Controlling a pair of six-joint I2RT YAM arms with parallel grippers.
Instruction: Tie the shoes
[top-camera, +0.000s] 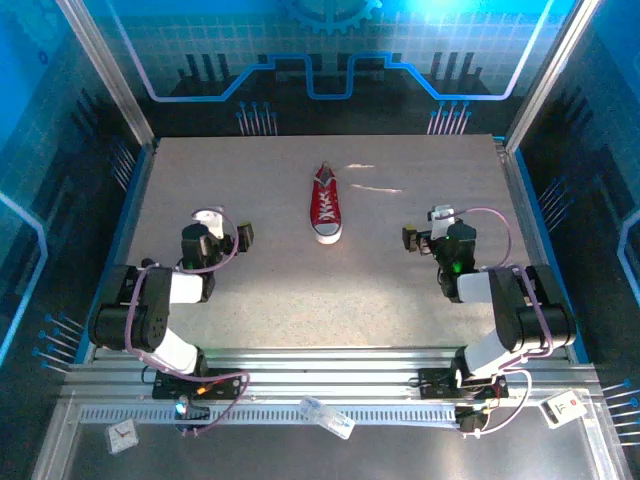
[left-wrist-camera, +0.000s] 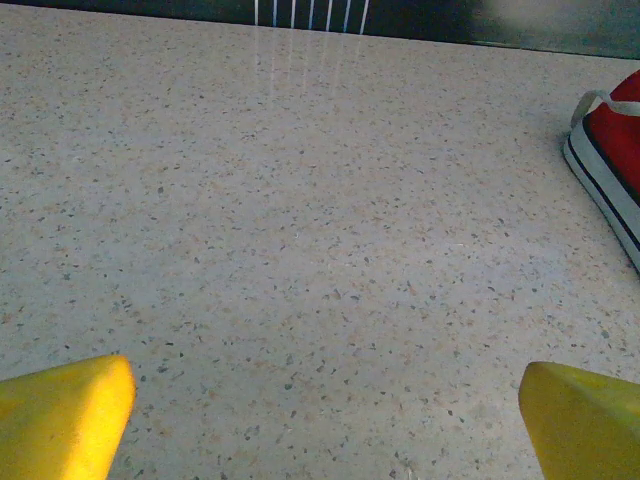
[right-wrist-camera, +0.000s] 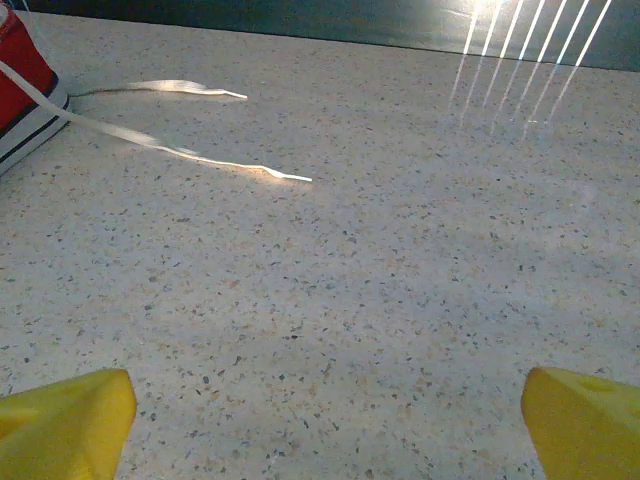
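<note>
A small red sneaker (top-camera: 326, 205) with a white sole lies in the middle of the table, its toe cap toward the arms. Its two white laces (top-camera: 372, 184) trail loose to the right of the heel end. My left gripper (top-camera: 222, 240) hovers above the table to the shoe's left, open and empty, with its yellow fingertips (left-wrist-camera: 65, 415) wide apart. The shoe's white-soled edge (left-wrist-camera: 612, 170) shows at the right of the left wrist view. My right gripper (top-camera: 428, 236) sits to the shoe's right, open and empty. The loose laces (right-wrist-camera: 190, 152) and the shoe (right-wrist-camera: 22, 85) lie ahead of it, to its left.
The speckled grey tabletop (top-camera: 260, 290) is bounded by a blue rim and dark walls. Bare surface lies between each gripper and the shoe. A metal rail with small items (top-camera: 325, 415) runs along the near edge behind the arm bases.
</note>
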